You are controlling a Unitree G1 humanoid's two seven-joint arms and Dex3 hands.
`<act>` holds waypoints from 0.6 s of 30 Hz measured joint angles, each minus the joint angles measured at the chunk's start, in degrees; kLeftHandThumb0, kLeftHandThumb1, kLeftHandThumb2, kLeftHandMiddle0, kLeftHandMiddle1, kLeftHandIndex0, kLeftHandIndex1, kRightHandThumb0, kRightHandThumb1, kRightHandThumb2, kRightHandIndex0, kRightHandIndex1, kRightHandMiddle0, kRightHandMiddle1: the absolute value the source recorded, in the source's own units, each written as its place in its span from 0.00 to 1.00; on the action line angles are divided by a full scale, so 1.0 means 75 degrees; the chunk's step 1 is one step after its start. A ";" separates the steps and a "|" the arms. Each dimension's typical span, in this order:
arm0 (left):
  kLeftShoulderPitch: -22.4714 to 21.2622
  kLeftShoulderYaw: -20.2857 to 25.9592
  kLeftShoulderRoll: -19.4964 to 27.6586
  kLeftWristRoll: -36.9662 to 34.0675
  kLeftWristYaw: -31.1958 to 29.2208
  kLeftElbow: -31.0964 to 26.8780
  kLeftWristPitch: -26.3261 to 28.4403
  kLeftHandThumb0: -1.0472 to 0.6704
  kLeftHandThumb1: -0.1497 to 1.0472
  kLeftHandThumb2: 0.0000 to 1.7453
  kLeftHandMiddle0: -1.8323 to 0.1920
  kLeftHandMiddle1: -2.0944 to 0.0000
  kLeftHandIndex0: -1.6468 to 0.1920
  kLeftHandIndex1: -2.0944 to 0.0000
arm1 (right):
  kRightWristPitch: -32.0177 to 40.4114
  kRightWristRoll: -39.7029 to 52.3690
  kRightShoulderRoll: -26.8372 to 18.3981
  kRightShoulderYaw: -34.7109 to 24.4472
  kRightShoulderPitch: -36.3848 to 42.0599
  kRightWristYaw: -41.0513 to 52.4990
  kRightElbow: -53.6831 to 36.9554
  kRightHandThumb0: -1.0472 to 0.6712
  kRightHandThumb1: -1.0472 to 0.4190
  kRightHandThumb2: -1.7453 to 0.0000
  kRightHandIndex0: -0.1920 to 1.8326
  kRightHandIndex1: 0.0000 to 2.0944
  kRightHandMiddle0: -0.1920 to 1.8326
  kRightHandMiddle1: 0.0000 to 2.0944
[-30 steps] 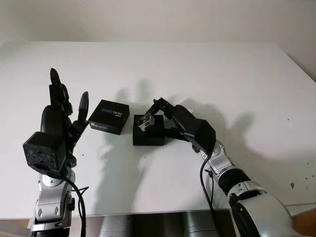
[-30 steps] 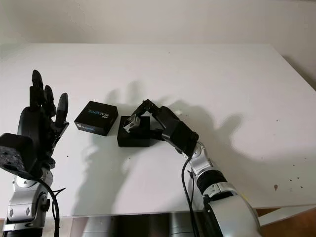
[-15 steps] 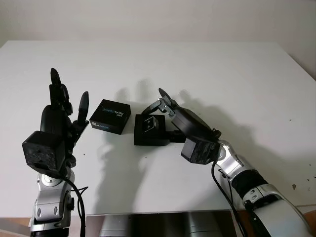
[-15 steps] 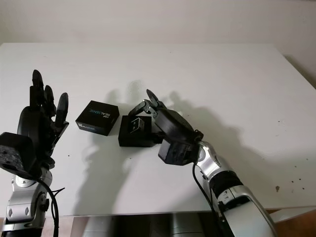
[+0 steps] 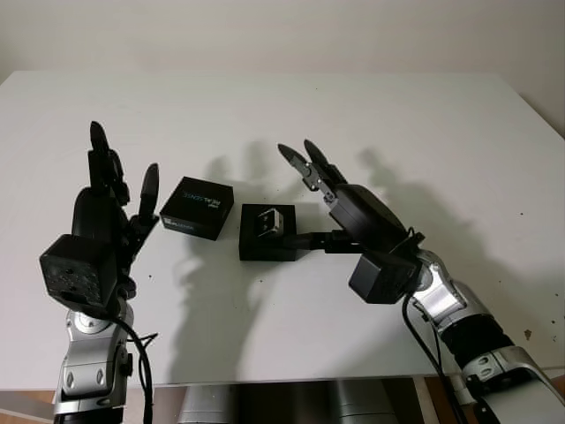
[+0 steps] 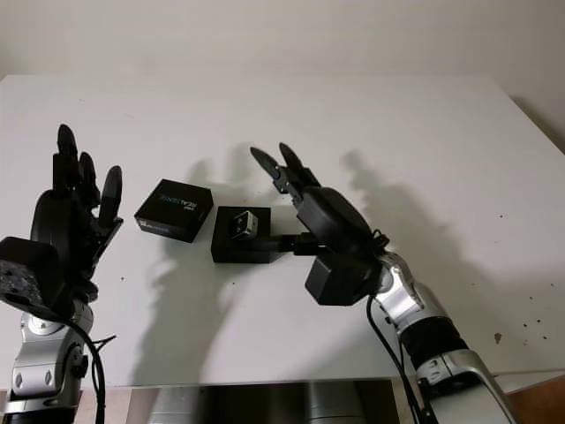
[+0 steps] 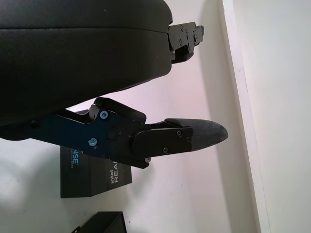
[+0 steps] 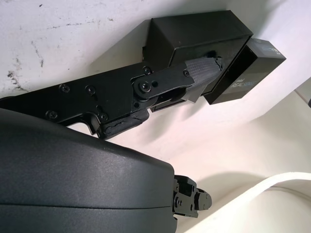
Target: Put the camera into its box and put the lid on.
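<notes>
The tabletop (image 5: pixel 424 124) was plain white, with a few small dark specks near its right edge. The box (image 5: pixel 265 240) was black, and the camera (image 5: pixel 267 220) in it silver-grey with a dark face. The lid (image 5: pixel 197 208) was black with white and blue lettering. Both the left hand (image 5: pixel 110 199) and the right hand (image 5: pixel 340 199) were black, on silver forearms.

- Camera (image 5: pixel 269 220): was tilted in right hand's fingers a sec ago, now lies tilted in the box (image 5: pixel 267 241), mid-frame.
- Right hand (image 5: pixel 340 201): let go, now open, fingers raised toward upper centre, thumb beside box's right side.
- Right forearm swung out toward lower right.
</notes>
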 measured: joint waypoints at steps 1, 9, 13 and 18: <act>0.0001 0.0000 0.0000 0.0000 -0.0002 -0.0001 0.0000 0.24 1.00 0.27 0.97 0.98 0.98 1.00 | 0.0010 -0.0080 -0.0024 0.0001 0.0090 -0.0038 -0.0172 0.22 0.00 0.88 0.00 0.00 0.01 0.03; 0.0006 0.0001 0.0000 -0.0017 -0.0017 -0.0002 0.0003 0.24 1.00 0.27 0.97 0.98 0.98 1.00 | 0.0413 -0.0603 0.0016 0.0021 0.0759 -0.0419 -0.1052 0.25 0.00 0.91 0.14 0.07 0.14 0.08; 0.0005 0.0000 0.0000 -0.0011 -0.0014 -0.0002 0.0007 0.24 1.00 0.27 0.97 0.98 0.98 1.00 | 0.1220 -0.0806 0.0110 0.0037 0.0794 -0.0246 -0.1529 0.24 0.00 0.95 0.18 0.07 0.22 0.11; 0.0008 -0.0004 0.0000 -0.0005 -0.0015 -0.0016 0.0072 0.24 1.00 0.27 0.97 0.98 0.98 1.00 | 0.2548 -0.1186 0.0318 0.0225 0.0786 0.0479 -0.2579 0.21 0.01 0.96 0.17 0.05 0.21 0.11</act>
